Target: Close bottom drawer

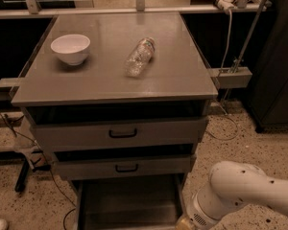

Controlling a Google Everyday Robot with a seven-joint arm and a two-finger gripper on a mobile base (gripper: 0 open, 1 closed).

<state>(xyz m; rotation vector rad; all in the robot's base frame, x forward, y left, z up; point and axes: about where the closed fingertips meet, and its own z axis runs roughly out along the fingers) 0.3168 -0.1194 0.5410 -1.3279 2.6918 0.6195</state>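
While we read the scene from its left side, a white bowl (pixel 70 48) stood upright on the grey counter (pixel 105 83), and a clear plastic bottle (pixel 140 56) lay on its side well apart from it, nearer the middle. Neither had any part in the job.

Below the counter top, the top drawer (pixel 72 137) and the middle drawer (pixel 81 169) showed their fronts and black handles. Under them, the bottom drawer (pixel 127 202) stood pulled far out toward us. Its plain grey tray lay open to view, and its front panel and handle fell below the lower edge of the view.

To the right, the white arm (pixel 245 190) bent down beside the tray's right wall. The end effector (pixel 181 223) sat at the very bottom edge, just beside that wall's front end. It was mostly cut off, so we could not tell whether it was wide or narrow, or whether it touched the drawer.

We judged the task to be at the approach step, with the drawer not yet pushed. The next move, as we saw it, called for bringing the end effector squarely against the drawer front. It would then push straight back along the slides, not at an angle, or the tray might jam.
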